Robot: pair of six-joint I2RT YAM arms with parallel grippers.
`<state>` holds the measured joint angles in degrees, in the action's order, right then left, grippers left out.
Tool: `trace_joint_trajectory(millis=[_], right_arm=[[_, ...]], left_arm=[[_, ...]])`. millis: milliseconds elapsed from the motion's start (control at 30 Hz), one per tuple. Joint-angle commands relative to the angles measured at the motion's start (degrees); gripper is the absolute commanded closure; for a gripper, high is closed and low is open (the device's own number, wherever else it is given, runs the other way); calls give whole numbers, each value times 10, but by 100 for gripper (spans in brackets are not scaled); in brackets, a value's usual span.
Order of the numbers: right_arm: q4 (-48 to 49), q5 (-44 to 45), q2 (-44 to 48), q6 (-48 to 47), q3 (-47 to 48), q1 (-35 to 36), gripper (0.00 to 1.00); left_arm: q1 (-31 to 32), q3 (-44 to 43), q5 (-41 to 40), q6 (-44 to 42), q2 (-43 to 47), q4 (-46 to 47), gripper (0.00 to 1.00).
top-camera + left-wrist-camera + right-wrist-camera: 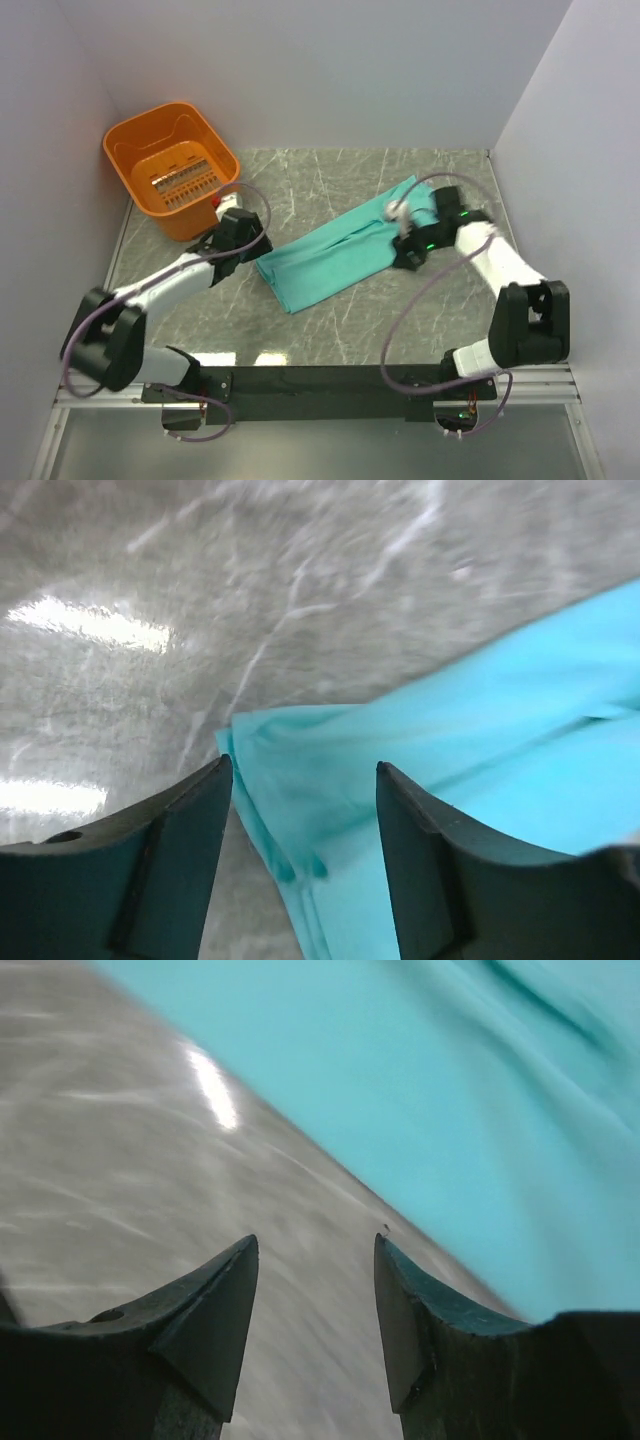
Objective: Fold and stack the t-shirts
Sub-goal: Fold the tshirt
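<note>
Teal t-shirt [330,258], far end partly hidden by right gripper [406,256]

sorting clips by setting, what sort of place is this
Probably a robotics lab test cell, not a home: a left arm and right arm bolted to a marble-look table, plain white walls boxing it in, one teal t-shirt and an orange basket.
</note>
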<state>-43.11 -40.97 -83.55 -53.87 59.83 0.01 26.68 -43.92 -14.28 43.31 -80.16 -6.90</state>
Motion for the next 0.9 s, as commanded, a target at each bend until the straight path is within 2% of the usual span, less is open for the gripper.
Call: trace_joint_trajectory(millis=[0,67,100,167,200,267,400,433,567,867], right_arm=[[84,-24,62,55,-59,176,43],[180,7,67,133,-69,298,43],[207,49,61,213,-65,336,43],[264,86,24,293,-35,387,43],[275,119,6,367,-22,429,42],[306,176,-46,451,12,464,42],[326,290,-115,617,55,537,44],[317,334,-129,629,78,546,44],[300,367,-197,662,125,579,51],[276,461,-259,650,150,625,52]], left_arm=[[0,20,15,3,96,-7,34],[-1,28,4,12,154,-27,32],[-2,30,-9,14,177,-51,31],[-4,33,-28,21,251,-75,29],[-5,35,-38,25,277,-100,28],[-6,38,-63,27,353,-125,27],[-8,45,-80,30,444,-177,24],[-8,48,-82,34,454,-198,24],[-7,59,-79,43,494,-231,24],[-7,78,-77,44,532,-245,24]])
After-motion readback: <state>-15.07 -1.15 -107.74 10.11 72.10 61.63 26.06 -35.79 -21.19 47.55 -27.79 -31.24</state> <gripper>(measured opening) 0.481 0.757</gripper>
